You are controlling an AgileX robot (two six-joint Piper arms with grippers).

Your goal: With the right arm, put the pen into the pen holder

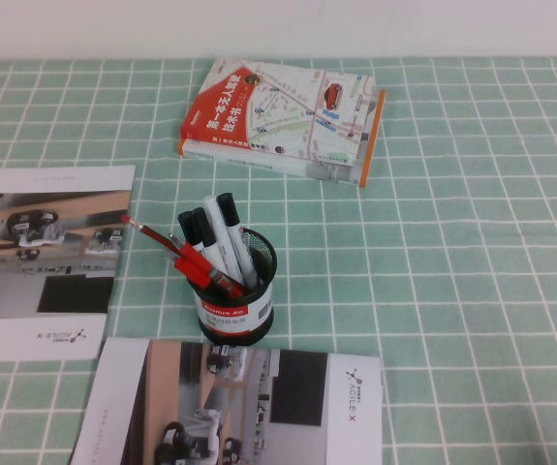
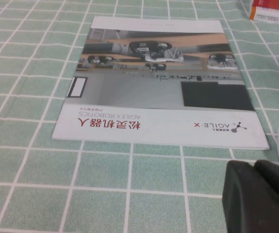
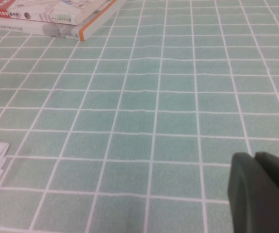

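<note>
The black wire-mesh pen holder stands at the table's middle, in front of the book. The thin dark-red pen rests in it, leaning far out to the left over the rim. Chunky red pens and white black-capped markers are also in the cup. Neither arm shows in the high view. My right gripper is shut and empty, low over bare green checked cloth, away from the holder. My left gripper is shut and empty, in front of a brochure.
A red and white book lies behind the holder; it also shows in the right wrist view. One brochure lies at the left. Another lies just in front of the holder. Bare cloth fills the right half.
</note>
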